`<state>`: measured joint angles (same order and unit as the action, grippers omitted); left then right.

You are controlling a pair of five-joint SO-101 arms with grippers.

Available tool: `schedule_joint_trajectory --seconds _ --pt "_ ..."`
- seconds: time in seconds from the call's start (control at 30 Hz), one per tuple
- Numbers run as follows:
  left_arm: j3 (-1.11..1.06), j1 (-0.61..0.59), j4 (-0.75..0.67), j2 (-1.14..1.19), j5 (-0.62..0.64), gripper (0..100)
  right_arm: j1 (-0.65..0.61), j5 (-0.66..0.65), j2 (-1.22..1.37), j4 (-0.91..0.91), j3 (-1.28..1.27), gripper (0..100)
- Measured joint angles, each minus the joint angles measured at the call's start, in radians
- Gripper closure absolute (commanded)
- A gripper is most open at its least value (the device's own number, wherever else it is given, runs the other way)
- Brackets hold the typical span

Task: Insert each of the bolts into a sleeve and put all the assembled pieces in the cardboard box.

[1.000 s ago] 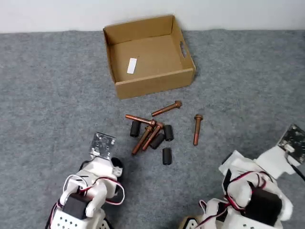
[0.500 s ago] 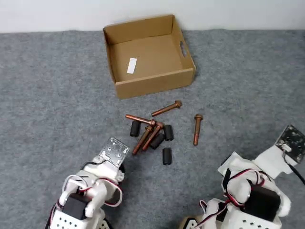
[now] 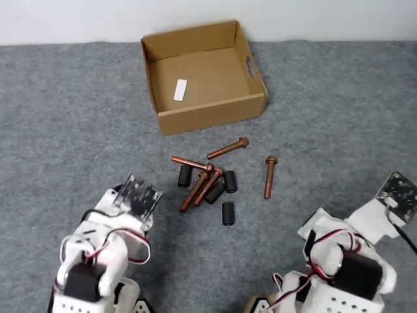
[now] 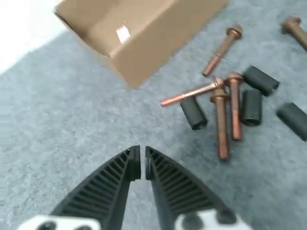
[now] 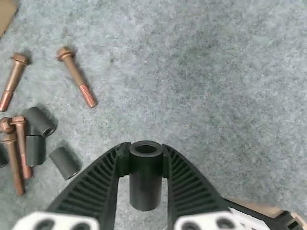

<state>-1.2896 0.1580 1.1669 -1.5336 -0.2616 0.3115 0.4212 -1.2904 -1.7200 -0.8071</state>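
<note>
1. Grey carpet [image 3: 65, 130] covers the table; a pale wall [image 3: 65, 19] runs behind.
2. The cardboard box [image 3: 208, 114] stands at the far side, holding only a white label [image 3: 180, 89]; no assembled piece is inside.
3. The left gripper [image 4: 142, 160], jaws together on nothing, has risen within the last second; probably still lining up on a bolt.
4. The right gripper [image 5: 144, 158] has barely shifted; it is clamped on one upright sleeve [image 5: 145, 189].
5. Five bolts [image 3: 228, 148] lie between box and arms; three overlap.
6. Four loose sleeves [image 3: 227, 213] lie among them; nothing joined yet.

Grey carpet [image 3: 65, 117] meets a white wall [image 3: 78, 19] behind.
</note>
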Motion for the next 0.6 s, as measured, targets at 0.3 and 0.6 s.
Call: schedule_joint_trajectory --seconds 0.3,0.6 --pt "0.486 0.060 0.100 0.778 -0.002 97 0.077 0.000 -0.015 0.000 -0.006 99.1" --pt "0.964 0.204 0.201 1.369 -0.002 97 0.080 0.034 -0.009 0.017 -0.089 99.1"
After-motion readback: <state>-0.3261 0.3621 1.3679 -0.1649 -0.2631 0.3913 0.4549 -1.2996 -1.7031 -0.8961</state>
